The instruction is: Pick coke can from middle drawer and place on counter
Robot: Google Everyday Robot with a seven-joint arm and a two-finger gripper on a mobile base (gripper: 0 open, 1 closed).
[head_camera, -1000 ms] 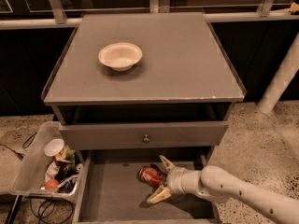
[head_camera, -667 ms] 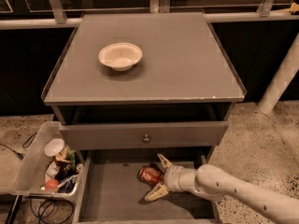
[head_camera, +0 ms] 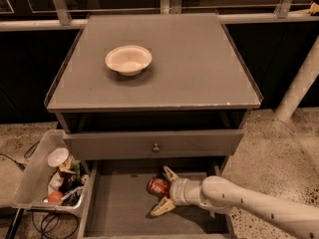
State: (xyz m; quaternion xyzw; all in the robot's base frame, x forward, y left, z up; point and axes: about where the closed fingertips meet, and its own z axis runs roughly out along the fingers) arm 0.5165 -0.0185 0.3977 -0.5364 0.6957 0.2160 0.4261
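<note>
Coke can: likely light, thin-walled, slick; take mid-body. Gripper in middle drawer, from 3 o'clock, jaws spread around it, unclosed.

The tool sits inside the middle drawer, fingers spread astride the coke can; the knobbed drawer front hangs close above it. The worktop lies bare right of the white bowl.

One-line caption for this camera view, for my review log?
Open gripper straddles the coke can in the middle drawer; a white bowl sits on the counter.
</note>
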